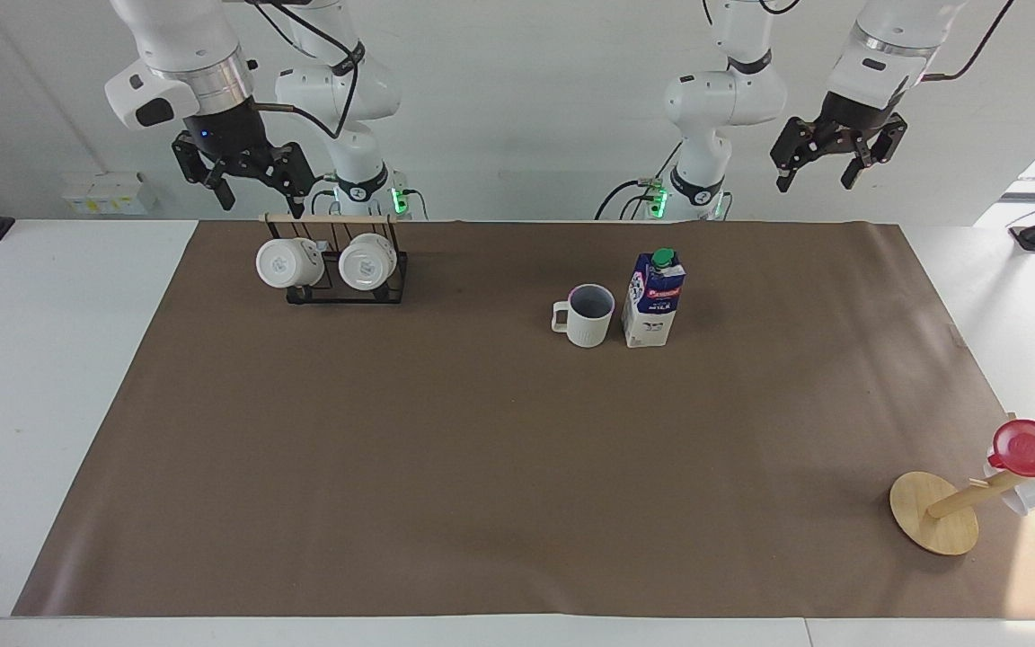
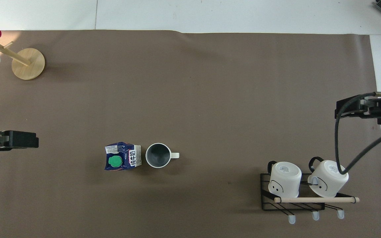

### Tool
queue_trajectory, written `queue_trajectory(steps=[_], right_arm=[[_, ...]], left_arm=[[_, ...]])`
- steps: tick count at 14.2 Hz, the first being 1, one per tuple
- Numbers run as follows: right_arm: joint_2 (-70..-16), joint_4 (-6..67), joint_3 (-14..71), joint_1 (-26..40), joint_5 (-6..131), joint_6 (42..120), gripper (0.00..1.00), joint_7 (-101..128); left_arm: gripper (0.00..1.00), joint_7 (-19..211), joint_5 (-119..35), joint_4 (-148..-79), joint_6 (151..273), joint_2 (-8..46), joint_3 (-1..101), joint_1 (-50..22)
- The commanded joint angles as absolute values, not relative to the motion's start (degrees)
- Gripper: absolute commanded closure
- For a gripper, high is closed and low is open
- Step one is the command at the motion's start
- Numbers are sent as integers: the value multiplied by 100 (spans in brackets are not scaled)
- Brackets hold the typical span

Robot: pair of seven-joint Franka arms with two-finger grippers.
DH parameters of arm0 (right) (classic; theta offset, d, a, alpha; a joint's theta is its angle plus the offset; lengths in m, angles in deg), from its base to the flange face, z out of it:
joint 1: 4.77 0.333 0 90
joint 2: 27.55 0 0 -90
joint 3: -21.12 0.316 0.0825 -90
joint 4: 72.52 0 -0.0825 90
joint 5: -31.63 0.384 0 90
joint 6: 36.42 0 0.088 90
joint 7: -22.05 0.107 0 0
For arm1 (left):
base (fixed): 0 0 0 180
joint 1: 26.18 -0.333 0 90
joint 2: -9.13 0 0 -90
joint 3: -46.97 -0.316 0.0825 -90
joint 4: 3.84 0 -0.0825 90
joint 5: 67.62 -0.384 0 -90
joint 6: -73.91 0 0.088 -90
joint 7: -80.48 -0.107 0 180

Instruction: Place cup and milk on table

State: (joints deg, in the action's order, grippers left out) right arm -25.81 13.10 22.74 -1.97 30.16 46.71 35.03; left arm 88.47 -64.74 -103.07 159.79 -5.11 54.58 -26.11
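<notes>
Though both the left gripper [image 1: 827,171] and right gripper [image 1: 252,193] hang spread and empty, the stiff, likely breakable cup [image 1: 590,315] suits a rim grasp and the squashable milk [image 1: 653,299] a gentle mid-body squeeze.

The cup [image 1: 590,315] and milk [image 1: 653,298] stand side by side on the table [image 1: 482,467].

one cup [image 1: 589,314], one milk [image 1: 653,299], two white mugs [image 1: 282,262], one rack [image 1: 347,289], two pincers [image 1: 243,184]

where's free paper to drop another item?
Widest bare patch: the brown sheet from the cup and milk out to its edge farthest from the robots, between the mug rack and wooden disc. Crowded only right around those.
</notes>
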Motion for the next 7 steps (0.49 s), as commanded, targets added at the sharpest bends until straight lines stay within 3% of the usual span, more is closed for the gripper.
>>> queue_trajectory(steps=[1,7], right_arm=[[-2447,1458,2270,-266,3119,4690,0,3391],[-2465,1449,2270,-319,3110,4708,0,3338]], left_arm=[[0,8760,-6358,-10113,15811,-423,5523,-2714],[0,8778,-6358,-10113,15776,-423,5532,-2697]])
